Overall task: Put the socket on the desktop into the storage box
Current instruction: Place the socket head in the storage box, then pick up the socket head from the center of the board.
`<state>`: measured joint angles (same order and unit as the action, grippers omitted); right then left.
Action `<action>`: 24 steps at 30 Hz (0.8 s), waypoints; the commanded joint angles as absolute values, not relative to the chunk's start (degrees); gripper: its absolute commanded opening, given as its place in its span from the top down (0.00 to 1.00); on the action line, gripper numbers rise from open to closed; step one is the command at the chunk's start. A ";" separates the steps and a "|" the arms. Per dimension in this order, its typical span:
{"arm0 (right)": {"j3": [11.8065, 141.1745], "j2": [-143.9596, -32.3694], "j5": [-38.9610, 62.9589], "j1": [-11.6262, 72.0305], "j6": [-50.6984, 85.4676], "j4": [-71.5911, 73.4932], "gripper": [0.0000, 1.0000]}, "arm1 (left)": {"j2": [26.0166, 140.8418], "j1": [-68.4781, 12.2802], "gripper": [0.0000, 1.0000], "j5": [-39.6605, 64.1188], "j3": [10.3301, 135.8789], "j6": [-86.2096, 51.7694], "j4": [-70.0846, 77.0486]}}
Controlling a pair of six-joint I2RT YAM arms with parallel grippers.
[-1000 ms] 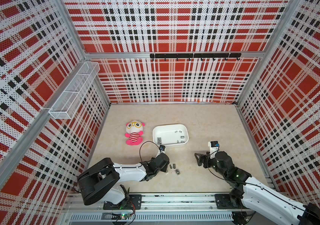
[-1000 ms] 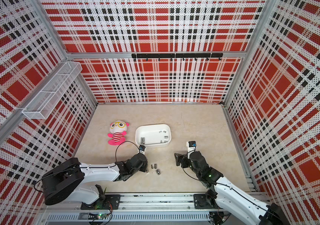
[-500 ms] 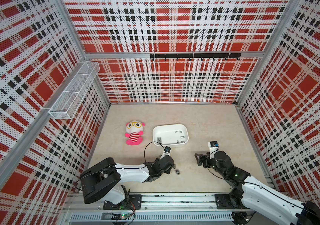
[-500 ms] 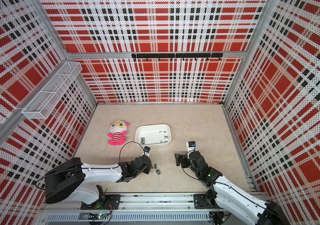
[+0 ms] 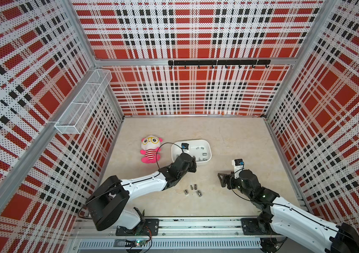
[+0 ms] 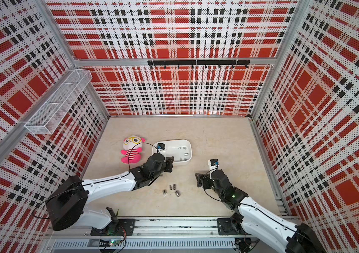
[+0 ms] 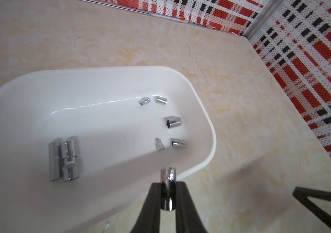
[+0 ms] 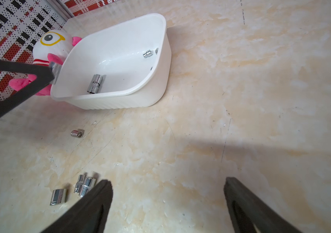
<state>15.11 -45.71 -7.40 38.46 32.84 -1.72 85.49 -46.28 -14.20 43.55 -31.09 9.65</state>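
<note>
Notably, left wrist view shows left end effector (image 7: pixel 168 184) clamped on socket (image 7: pixel 168 176), unclear from above; right end effector (image 8: pixel 166 180) apart.

No legible text, print on wrist camera (image 6: pixel 213 167) too small

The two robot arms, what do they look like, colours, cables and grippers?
Both the left arm and right arm have glossy white link shells with bulky black joint housings. Thin black cables loop outside them. Each wrist carries a small white camera mount with a blue-black top. The left gripper and right gripper have matte black, tapering wedge-shaped fingers.
</note>
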 commanded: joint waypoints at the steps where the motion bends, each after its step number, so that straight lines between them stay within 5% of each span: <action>1: 16.12 -46.12 -6.29 38.85 32.70 -0.15 0.07 | 90.75 -43.94 1.00 -10.94 48.28 -31.34 9.72; 9: 16.53 -47.62 -5.80 39.37 32.43 0.09 0.07 | 97.25 -41.23 0.88 -14.39 53.14 -29.95 6.92; 17: 17.47 -49.02 -6.63 41.76 32.08 -0.07 0.08 | 90.22 -42.03 0.44 -15.26 51.23 -28.97 5.81; 24: 19.43 -52.74 -7.50 48.48 28.54 1.41 0.21 | 77.35 -52.43 0.41 -26.90 43.49 -25.45 3.43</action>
<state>17.47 -51.24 -7.33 46.19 30.70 -0.45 80.75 -47.70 -20.67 46.94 -27.73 5.19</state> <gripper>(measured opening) 0.794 0.590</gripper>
